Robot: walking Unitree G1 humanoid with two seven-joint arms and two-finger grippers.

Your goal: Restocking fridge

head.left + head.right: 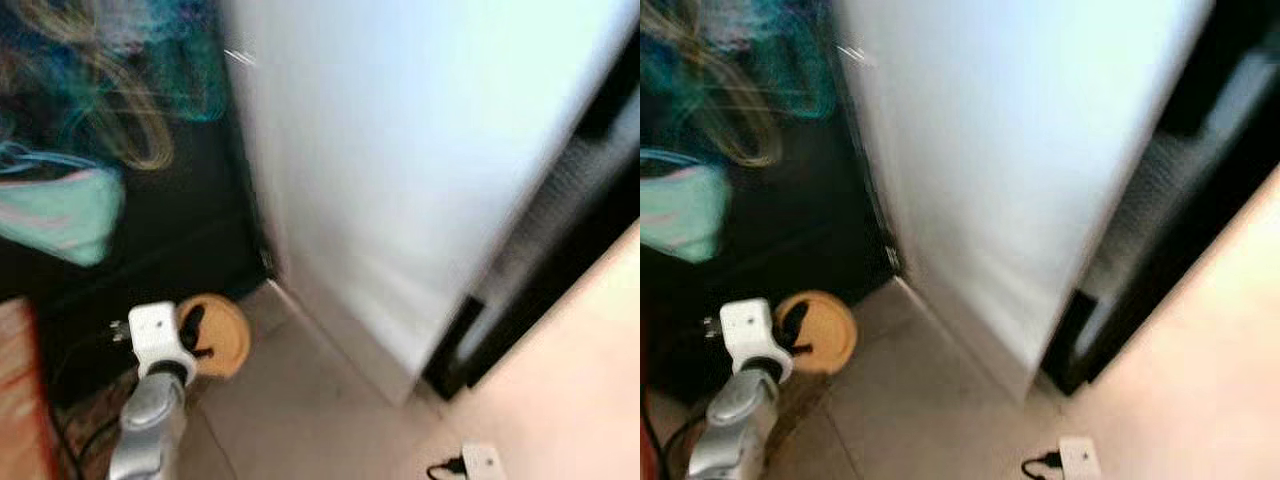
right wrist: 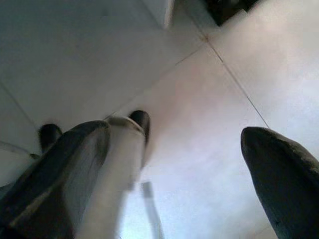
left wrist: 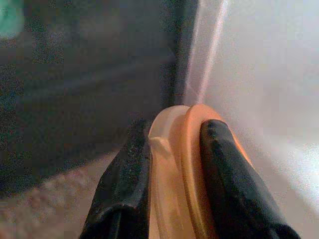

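Observation:
The head views are blurred. A tall white fridge (image 1: pixel 400 170) fills the middle, and its door looks shut. Low on the left, my left gripper (image 1: pixel 192 335) is shut on a round orange dish (image 1: pixel 225 340), held well above the floor in front of a dark cabinet. In the left wrist view both black fingers (image 3: pixel 229 179) pinch the orange dish (image 3: pixel 174 169) by its rim, with the fridge's white side just beyond. My right gripper (image 2: pixel 189 149) is open, pointing down at pale floor tiles with nothing between its fingers.
A dark cabinet (image 1: pixel 170 240) stands left of the fridge, with a mint-green object (image 1: pixel 60 215) and colourful clutter on it. A dark gap (image 1: pixel 560 250) runs along the fridge's right side. A white part of my right arm with a black cable (image 1: pixel 482 460) shows above the tiled floor.

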